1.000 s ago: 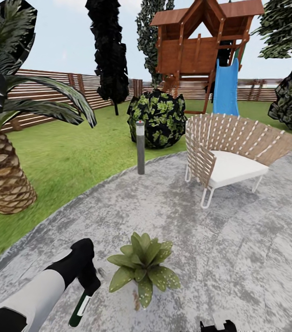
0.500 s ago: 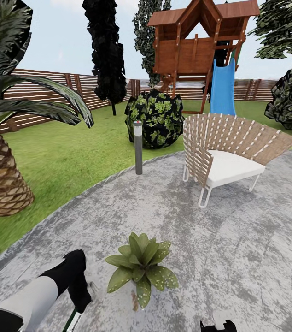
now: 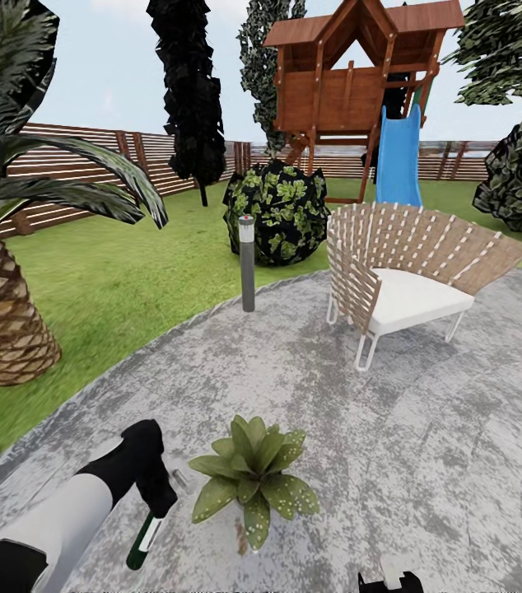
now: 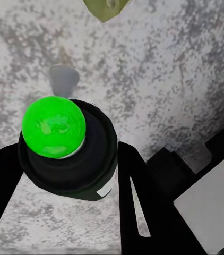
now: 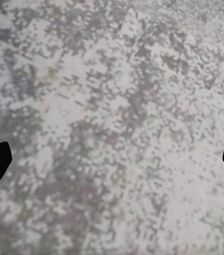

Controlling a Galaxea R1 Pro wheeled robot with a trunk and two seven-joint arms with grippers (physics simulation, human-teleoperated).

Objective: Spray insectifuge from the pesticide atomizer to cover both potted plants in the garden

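- Risk: the pesticide atomizer (image 3: 144, 539) hangs slanted below the left pincer (image 3: 159, 504), its spray end not clearly aimed at the potted plant (image 3: 253, 479). A spray from here would likely wet the patio (image 3: 426, 445) and leave the leaves only partly covered.
- Risk: the grip sits near one end of the bottle, so a quick wrist turn could, I judge, let it swing or slip out.
- Left arm pose: it reaches in from the lower left of the head view, forearm rising toward the frame's centre, pincer pointing down, just beside the plant's leaves at lower centre.
- Left pincer: closed around the bottle; the left wrist view shows its dark fingers (image 4: 138, 191) flanking the round body.
- Right pincer (image 5: 112, 159): spread wide over bare paving, holding nothing.
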